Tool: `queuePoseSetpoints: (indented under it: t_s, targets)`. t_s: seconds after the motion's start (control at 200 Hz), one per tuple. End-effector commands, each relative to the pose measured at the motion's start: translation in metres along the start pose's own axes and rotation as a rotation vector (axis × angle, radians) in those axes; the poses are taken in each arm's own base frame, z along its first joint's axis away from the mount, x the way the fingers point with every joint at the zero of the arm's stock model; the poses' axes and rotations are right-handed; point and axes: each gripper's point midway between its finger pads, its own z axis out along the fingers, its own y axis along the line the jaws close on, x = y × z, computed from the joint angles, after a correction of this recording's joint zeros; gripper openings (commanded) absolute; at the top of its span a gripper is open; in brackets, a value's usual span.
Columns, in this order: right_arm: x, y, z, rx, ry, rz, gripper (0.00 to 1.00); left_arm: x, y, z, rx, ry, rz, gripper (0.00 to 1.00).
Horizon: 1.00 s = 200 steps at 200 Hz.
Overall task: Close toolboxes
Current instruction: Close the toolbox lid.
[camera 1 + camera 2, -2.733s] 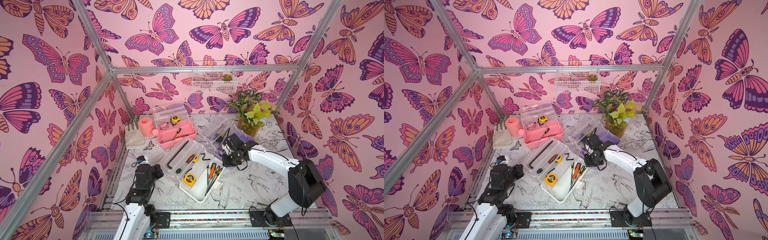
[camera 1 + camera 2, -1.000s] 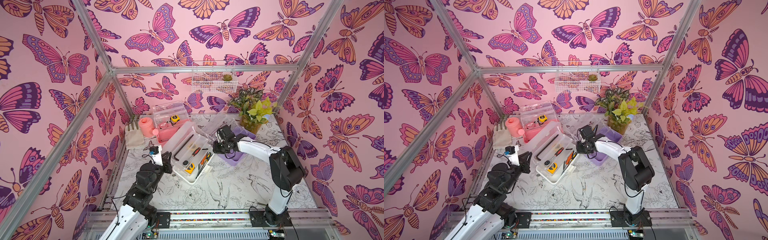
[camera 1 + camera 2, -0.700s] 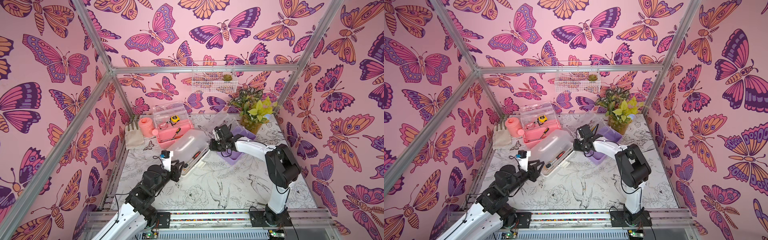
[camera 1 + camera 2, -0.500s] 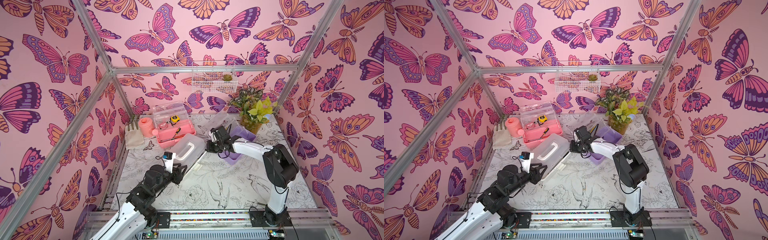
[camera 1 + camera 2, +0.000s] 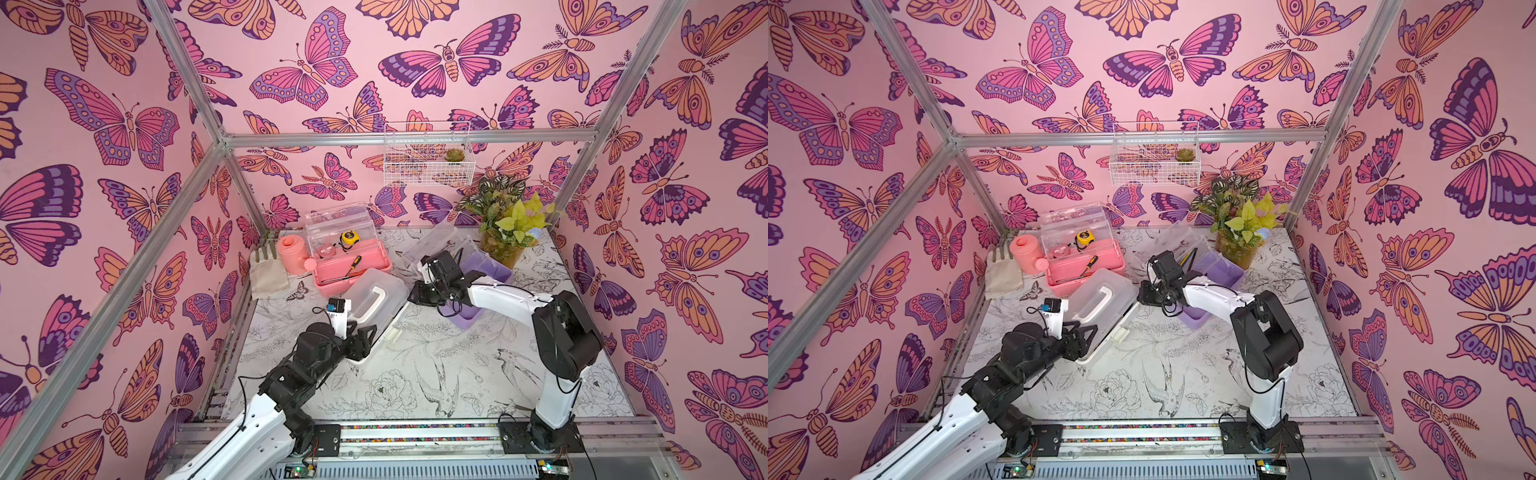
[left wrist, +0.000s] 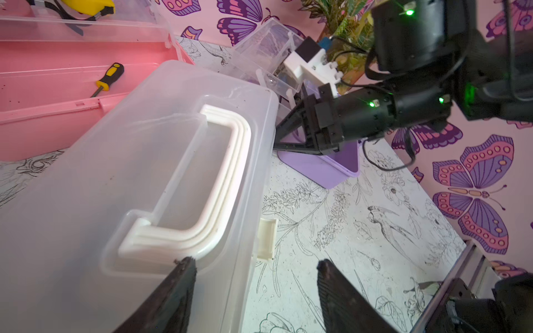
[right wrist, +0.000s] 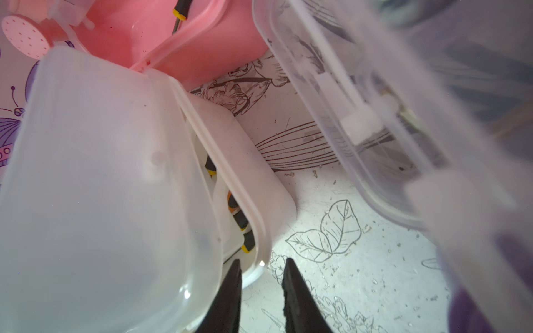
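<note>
The white rectangular plastic toolbox with a frosted clear lid [image 5: 376, 297] lies slantwise on the flower-printed table [image 5: 440, 374], just in front of the pink plastic toolbox [image 5: 353, 272] and near the purple plastic toolbox [image 5: 488, 268]; its lid is down over the base with the white handle [image 6: 219, 184] uppermost, so this box looks all but shut; yet the right wrist view shows a thin gap under the rim with tool handles visible through it, and the white front latch [image 6: 266, 239] hangs outward, unclipped as far as I can judge. The left gripper [image 6: 253, 261] stands at the box's near end with its jaws spread wide and clamping nothing; one finger reaches over the lid's end, perhaps to press it down, though I cannot tell whether it touches. The right gripper [image 7: 261, 263] sits at the far corner, its jaws parted only narrowly; the lid's rim lies right at their tips but is not pinched. The pink and purple boxes stand with lids raised, so most of the task remains.
</note>
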Motion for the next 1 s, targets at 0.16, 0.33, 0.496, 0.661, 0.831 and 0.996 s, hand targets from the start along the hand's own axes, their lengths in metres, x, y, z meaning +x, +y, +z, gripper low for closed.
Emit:
queuePoseSetpoints:
  t_s: [0.16,0.33,0.496,0.661,0.831,0.996]
  targets:
    - [0.011,0.004,-0.041,-0.008,-0.013,-0.059,0.32,-0.05,0.018,0.016,-0.072,-0.099,-0.077,0.76]
    - [0.032,-0.006,-0.057,0.004,-0.006,-0.064,0.33,-0.071,0.044,0.023,-0.086,-0.13,-0.195,0.8]
    - [0.06,-0.014,-0.065,-0.021,0.021,-0.061,0.34,-0.072,0.067,0.032,-0.109,-0.098,-0.269,0.81]
    - [0.086,-0.021,-0.063,-0.035,0.046,-0.053,0.35,-0.06,0.078,0.044,-0.121,-0.041,-0.297,0.81]
    - [0.101,-0.018,-0.049,-0.059,0.052,-0.054,0.36,-0.039,0.085,0.059,-0.122,0.045,-0.335,0.81]
    - [0.11,-0.007,-0.03,-0.098,0.073,-0.061,0.36,-0.025,0.085,0.066,-0.105,0.1,-0.366,0.79]
